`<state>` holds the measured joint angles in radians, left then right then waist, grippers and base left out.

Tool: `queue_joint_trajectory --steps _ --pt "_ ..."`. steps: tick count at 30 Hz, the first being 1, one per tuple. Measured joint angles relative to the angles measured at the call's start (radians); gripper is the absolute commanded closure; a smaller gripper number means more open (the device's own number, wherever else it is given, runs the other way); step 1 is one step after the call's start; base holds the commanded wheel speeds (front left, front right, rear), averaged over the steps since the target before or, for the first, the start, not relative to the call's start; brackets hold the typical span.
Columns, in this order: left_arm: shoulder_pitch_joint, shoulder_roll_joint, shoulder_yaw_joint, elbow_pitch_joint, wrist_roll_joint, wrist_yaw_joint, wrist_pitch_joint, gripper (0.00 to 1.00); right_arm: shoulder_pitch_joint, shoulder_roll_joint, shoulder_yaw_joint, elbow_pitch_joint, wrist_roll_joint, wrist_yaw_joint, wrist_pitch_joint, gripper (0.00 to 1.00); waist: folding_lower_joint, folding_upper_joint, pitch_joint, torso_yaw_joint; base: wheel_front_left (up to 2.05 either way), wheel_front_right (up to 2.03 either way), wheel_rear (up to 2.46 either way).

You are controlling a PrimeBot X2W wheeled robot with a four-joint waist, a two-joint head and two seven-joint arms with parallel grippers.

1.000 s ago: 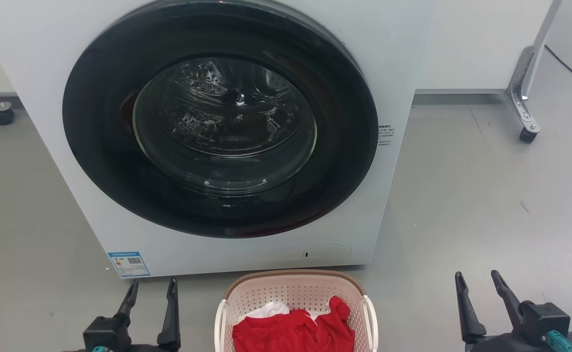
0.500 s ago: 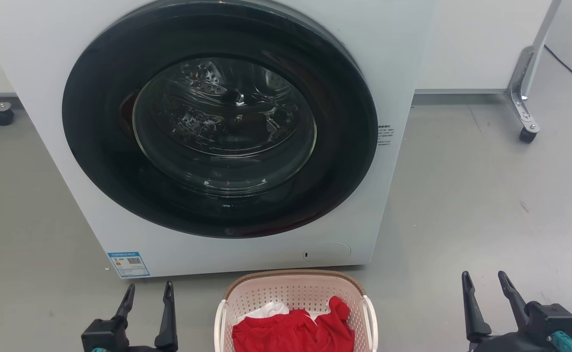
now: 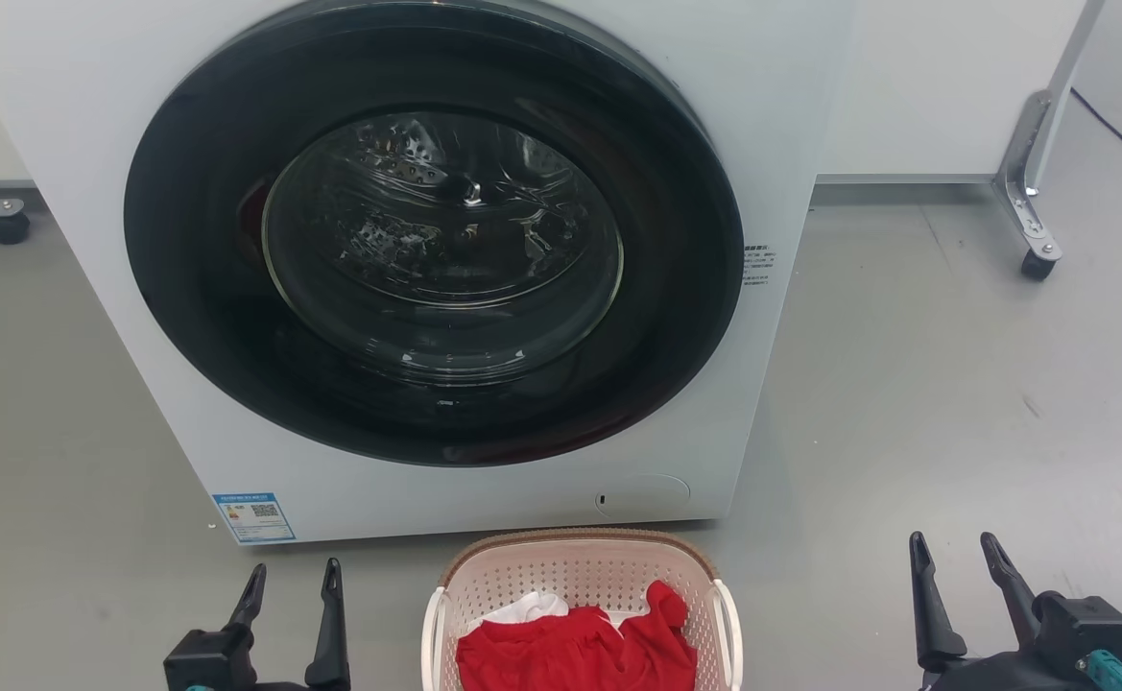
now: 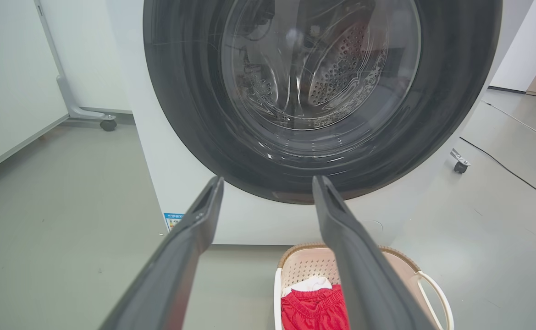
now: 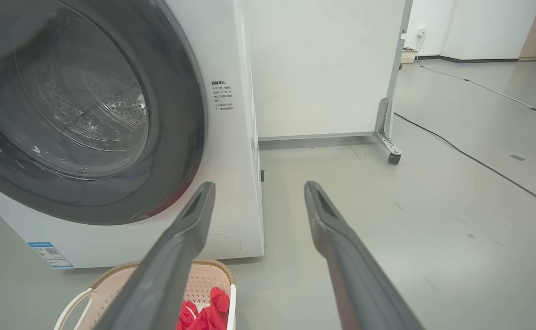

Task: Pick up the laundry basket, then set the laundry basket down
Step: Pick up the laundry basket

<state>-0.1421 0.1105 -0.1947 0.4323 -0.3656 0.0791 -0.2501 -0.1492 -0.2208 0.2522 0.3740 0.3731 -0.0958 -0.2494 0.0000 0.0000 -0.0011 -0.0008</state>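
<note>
Left pincer (image 3: 294, 574): spread, empty, hovering well off the basket's left side. Right pincer (image 3: 952, 549): also spread and empty, farther off on the basket's right side. Laundry basket (image 3: 570, 576) sits on the floor (image 3: 906, 384) between them, with the washing machine (image 3: 445, 250) just behind it. Red cloth (image 3: 575, 653) and some white cloth (image 3: 527, 607) are heaped inside. Neither white handle (image 3: 731, 614) is touched, so the pickup is not yet begun.

Risks: the right pincer has more ground to cover, so uneven contact could shove the basket sideways. A pinch on a thin handle may slip. A tilted lift could spill the cloth.
</note>
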Motion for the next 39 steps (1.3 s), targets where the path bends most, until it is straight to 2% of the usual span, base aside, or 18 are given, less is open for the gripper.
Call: queue_joint_trajectory --steps 19,39 --pt "-0.005 -0.011 -0.007 0.011 0.019 -0.009 0.0 0.0 -0.001 0.011 -0.005 0.017 0.0 0.011 0.0 0.0 0.0 0.0 0.041 0.0 0.0 0.0 0.0" --pt "-0.196 -0.026 -0.047 0.203 0.031 -0.051 0.015 0.0 -0.168 0.031 0.015 0.163 0.002 0.038 0.039 0.0 0.0002 0.0001 0.242 -0.006 0.0 0.0 0.0"
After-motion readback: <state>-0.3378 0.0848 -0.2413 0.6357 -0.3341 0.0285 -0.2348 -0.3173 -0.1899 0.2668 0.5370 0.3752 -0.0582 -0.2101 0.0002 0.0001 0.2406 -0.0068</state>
